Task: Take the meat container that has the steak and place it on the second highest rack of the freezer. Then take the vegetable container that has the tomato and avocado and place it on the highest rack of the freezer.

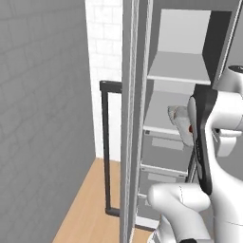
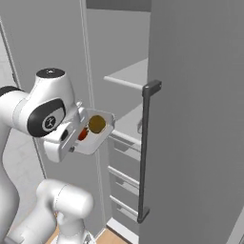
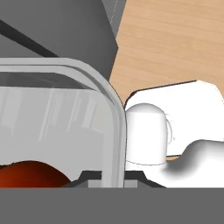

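The gripper (image 3: 111,178) is clamped on the rim of the vegetable container (image 2: 97,135), tomato (image 2: 83,134) and avocado (image 2: 97,124) inside, held in open air before the freezer (image 2: 128,76). It hangs below the highest rack (image 2: 129,74), beside the door edge.

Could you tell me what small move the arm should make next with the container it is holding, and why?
Probably carry the vegetable container toward the shelf just below the highest rack. The gripper has its jaws shut on the container's rim, with the tomato and avocado inside, and it hangs outside the open freezer, below the highest rack.
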